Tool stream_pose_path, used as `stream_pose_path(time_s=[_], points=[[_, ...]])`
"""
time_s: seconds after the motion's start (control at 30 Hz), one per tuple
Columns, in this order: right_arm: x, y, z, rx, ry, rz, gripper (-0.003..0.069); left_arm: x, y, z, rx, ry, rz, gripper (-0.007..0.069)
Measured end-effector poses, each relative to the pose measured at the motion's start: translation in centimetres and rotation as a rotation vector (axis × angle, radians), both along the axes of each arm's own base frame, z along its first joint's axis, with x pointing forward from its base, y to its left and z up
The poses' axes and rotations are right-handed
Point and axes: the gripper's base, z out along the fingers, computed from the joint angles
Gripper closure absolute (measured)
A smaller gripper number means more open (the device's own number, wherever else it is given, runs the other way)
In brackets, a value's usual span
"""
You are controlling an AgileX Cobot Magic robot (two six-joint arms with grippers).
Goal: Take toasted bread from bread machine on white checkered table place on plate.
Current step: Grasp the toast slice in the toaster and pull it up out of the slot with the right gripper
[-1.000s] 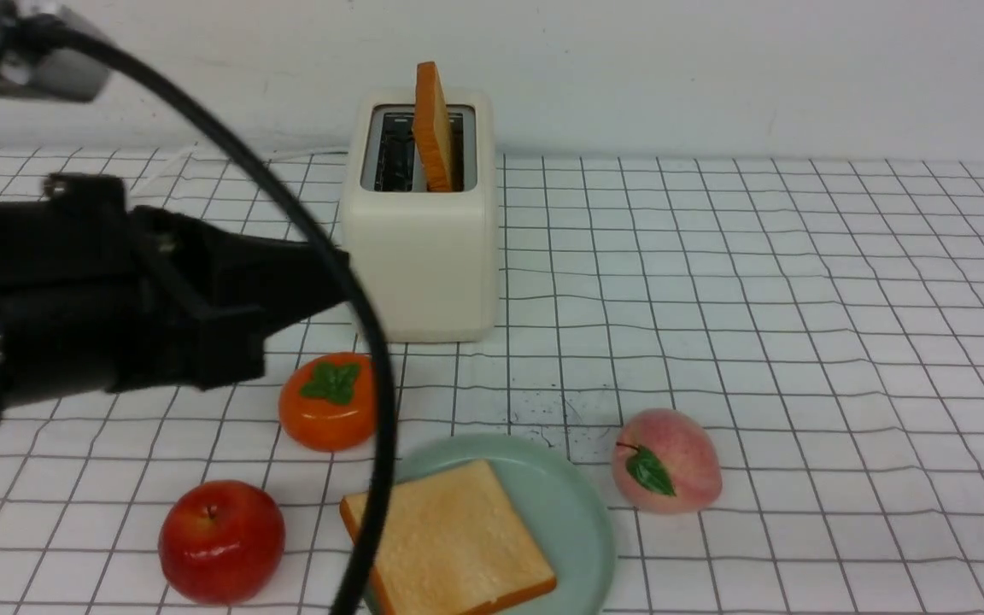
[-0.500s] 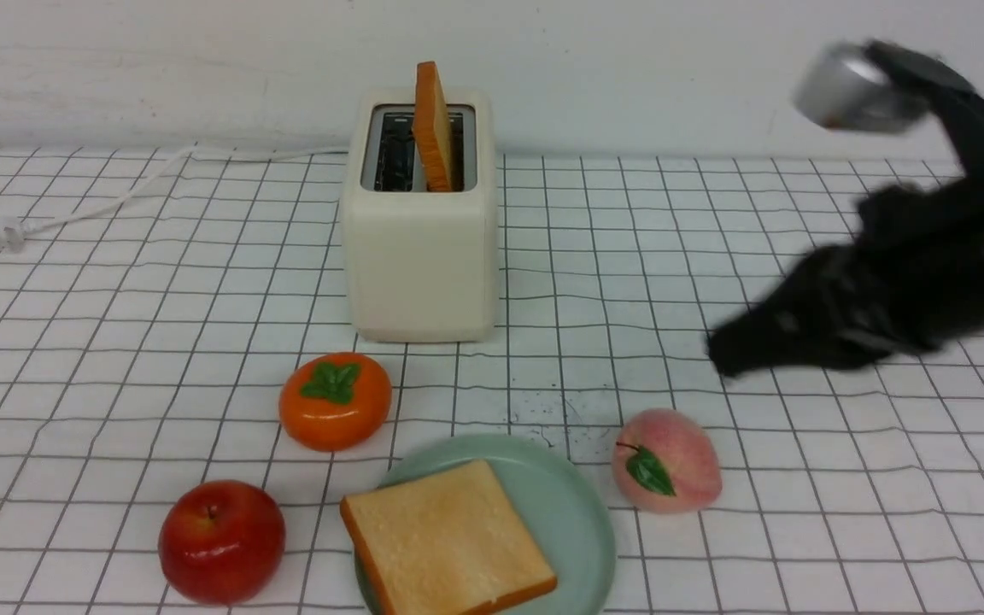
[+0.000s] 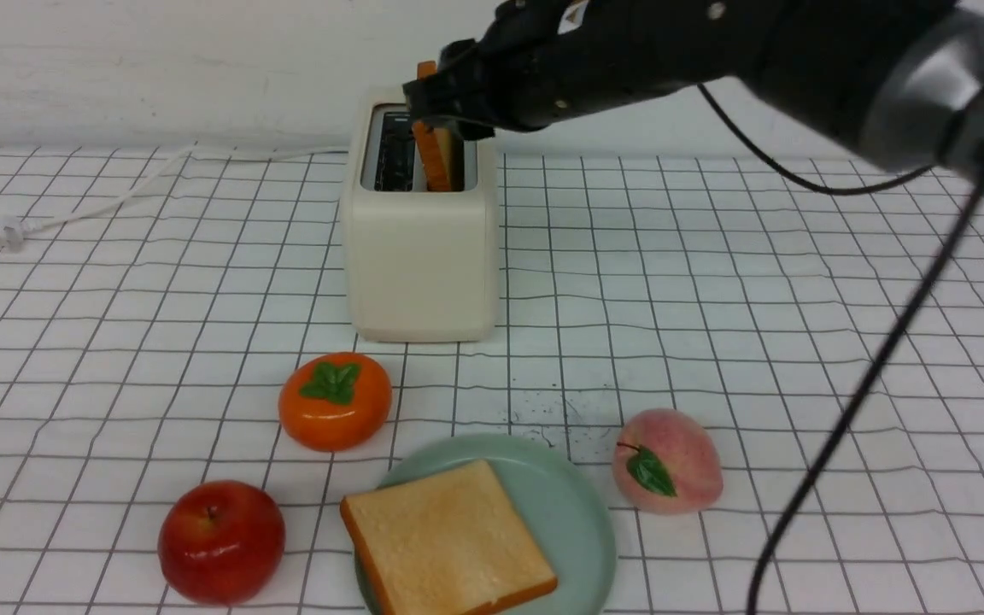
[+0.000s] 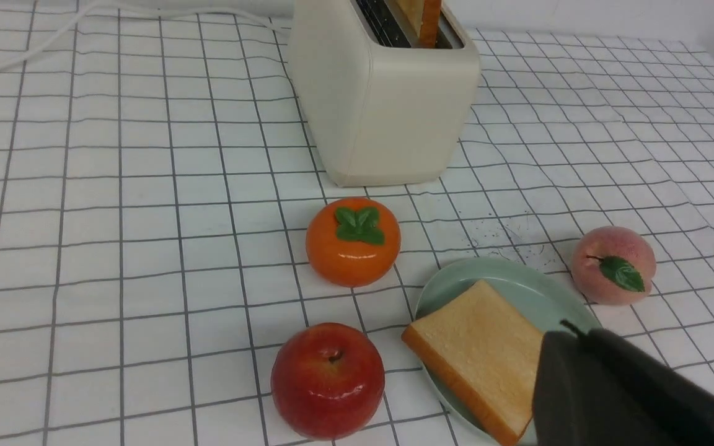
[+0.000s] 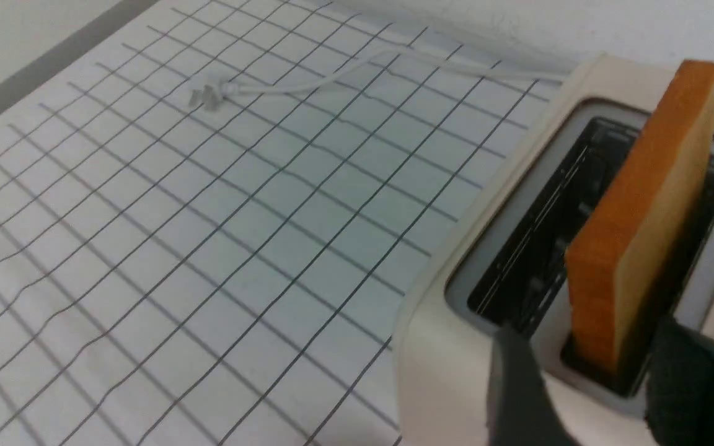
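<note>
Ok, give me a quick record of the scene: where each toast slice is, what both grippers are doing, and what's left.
flat slice: lies on plate
upright slice: stands in right slot of bread machine
right gripper: open, fingers either side of upright slice
left gripper: shut, holding nothing
left to do: move upright slice to plate

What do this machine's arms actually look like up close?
Matt black, chunky housings. The right arm has a silver-grey round joint and a thin black cable looping off it. Its fingers are plain black blades; the left gripper looks equally dark.
</note>
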Motion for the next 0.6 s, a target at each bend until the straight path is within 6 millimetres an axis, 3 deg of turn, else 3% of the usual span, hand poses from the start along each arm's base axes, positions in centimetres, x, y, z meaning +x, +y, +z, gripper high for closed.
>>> stream_pose_path(time_s=[0.1, 0.17, 0.3, 0.37, 0.47, 0.5, 0.53, 0.57, 0.6], points=[[2.5, 1.3, -1.8, -0.001, -0.046, -0.017, 0.0123, 0.2, -0.1, 0.8, -0.03, -0.081, 0.002, 0.0638], [3.4, 1.7, -2.7, -0.002, -0.065, -0.024, 0.0057, 0.3, -0.1, 1.3, -0.048, -0.134, 0.004, 0.0638], [4.4, 2.2, -4.2, -0.012, -0.087, -0.035, 0.0036, 0.4, -0.1, 1.9, -0.075, -0.205, 0.008, 0.0638], [4.9, 2.3, -4.9, -0.025, -0.104, -0.043, 0.0063, 0.4, -0.1, 2.1, -0.082, -0.226, 0.009, 0.0638], [5.3, 2.2, -5.5, -0.047, -0.124, -0.073, 0.0184, 0.5, -0.1, 2.2, -0.084, -0.232, 0.009, 0.0638], [5.4, 2.1, -5.5, -0.049, -0.126, -0.075, 0.0192, 0.5, -0.1, 2.2, -0.084, -0.232, 0.009, 0.0638], [5.5, 1.9, -5.4, -0.052, -0.137, -0.093, 0.0269, 0.5, -0.1, 2.2, -0.084, -0.231, 0.009, 0.0638], [5.6, 1.9, -5.4, -0.052, -0.141, -0.097, 0.0277, 0.5, -0.1, 2.2, -0.084, -0.231, 0.009, 0.0638], [5.7, 1.7, -5.3, -0.054, -0.145, -0.112, 0.0337, 0.4, -0.1, 2.2, -0.083, -0.227, 0.008, 0.0638]])
